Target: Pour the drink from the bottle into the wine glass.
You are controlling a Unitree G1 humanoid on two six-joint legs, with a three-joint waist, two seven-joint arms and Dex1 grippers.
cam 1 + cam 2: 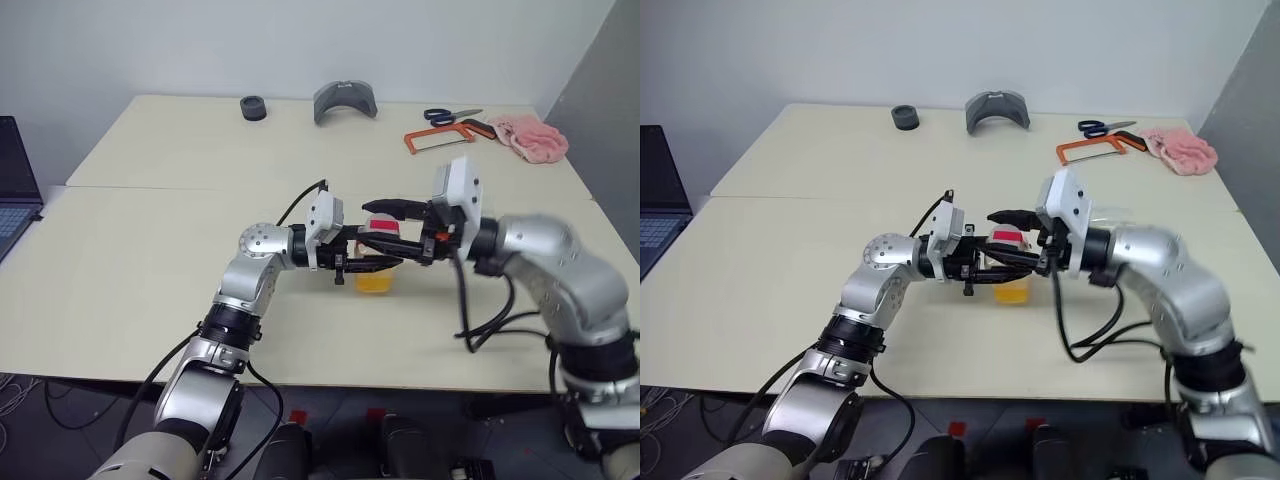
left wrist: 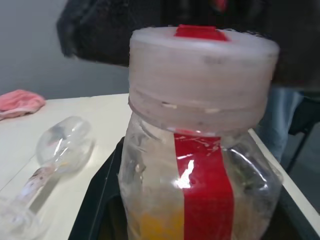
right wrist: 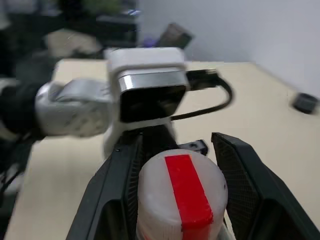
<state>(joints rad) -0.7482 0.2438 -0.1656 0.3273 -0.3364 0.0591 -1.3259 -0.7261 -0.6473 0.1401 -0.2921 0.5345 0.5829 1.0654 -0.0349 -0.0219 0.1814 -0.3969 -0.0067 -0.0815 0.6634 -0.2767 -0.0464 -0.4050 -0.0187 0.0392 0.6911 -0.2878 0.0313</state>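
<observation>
A: Containers first. The bottle (image 1: 377, 262) is up off the table (image 1: 150, 250), over its near middle, held upright: long axis vertical, red-and-white cap (image 3: 180, 197) on top, red label strip (image 2: 202, 190) running down the side. The drink (image 1: 374, 281), orange-yellow, sits in the lower part only; the upper body is clear.

B: The wine glass (image 2: 47, 170)?

A: In the left wrist view it lies on its side on the table, bowl one way, foot the other, nothing visible in it. Apart from the bottle.

B: Grippers?

A: The left gripper (image 1: 372, 258) comes in level from the robot's left and is clamped on the bottle's body, fingers part open on it. The right gripper (image 3: 175, 195) comes in from the opposite side at cap height; its fingers (image 3: 245, 192) stand either side of the cap, part open. Whether they touch the cap, can't tell.

B: Else on the table?

A: Far edge: scissors (image 1: 451, 116), an orange-framed hacksaw (image 1: 442, 137), a pink cloth (image 1: 527, 135), a grey curved piece (image 1: 345, 100), a small black ring (image 1: 254, 106)
</observation>
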